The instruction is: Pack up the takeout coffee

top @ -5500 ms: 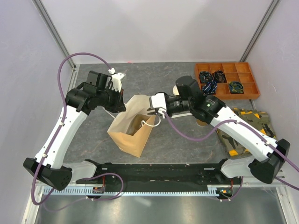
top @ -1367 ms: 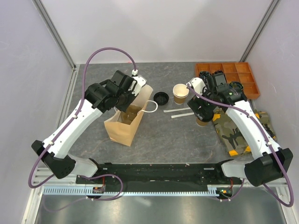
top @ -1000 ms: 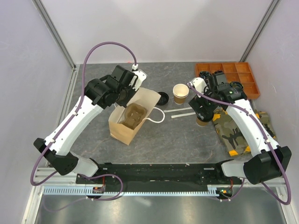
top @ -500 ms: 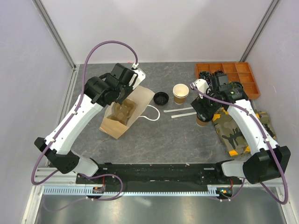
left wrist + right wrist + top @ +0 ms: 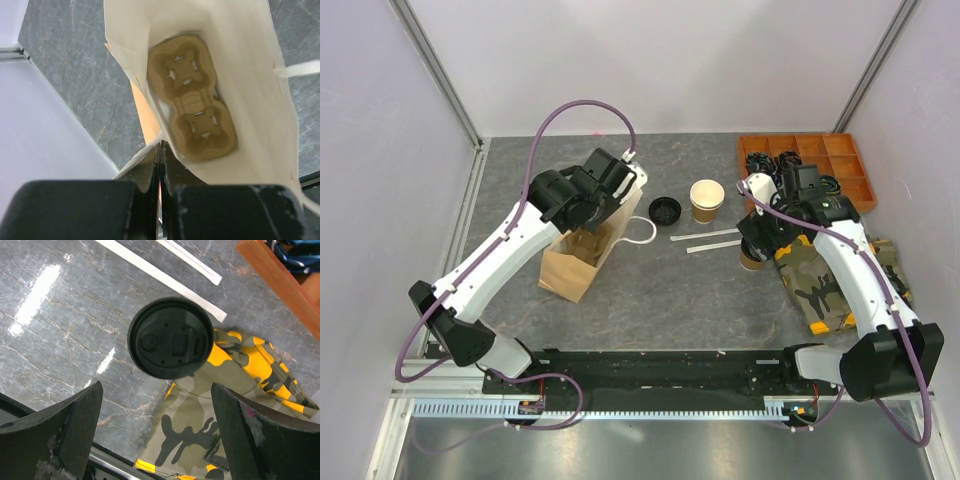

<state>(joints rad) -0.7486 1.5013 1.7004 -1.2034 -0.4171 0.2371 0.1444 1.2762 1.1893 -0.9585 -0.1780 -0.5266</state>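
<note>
Grey stone-patterned table [image 5: 700, 290] is carrying everything. On its left half a tan paper bag [image 5: 565, 272] is standing tilted with its mouth open, and its white handle [image 5: 642, 232] is drooping onto the table to the right. The left tool [image 5: 160, 165] is pinching the bag's rim, its jaws pressed tight on the paper edge. At the far right a camouflage cloth [image 5: 820, 280] is lying flat, and an orange compartment tray [image 5: 842, 146] is sitting behind it in the far corner. A brown moulded-pulp cup carrier [image 5: 192, 115] with two sockets is resting at the bottom of the bag.

Of the takeout coffee, one kraft-paper cup [image 5: 707, 200] is standing open and upright near the table's middle, with a loose black lid [image 5: 665, 210] lying just to its left. A second, lidded cup [image 5: 171, 337] is standing at the cloth's edge. The right tool [image 5: 155, 390] is hovering above that cup, jaws spread wide and gripping nothing. Two paper-wrapped straws [image 5: 710, 240] are lying between the cups.
</note>
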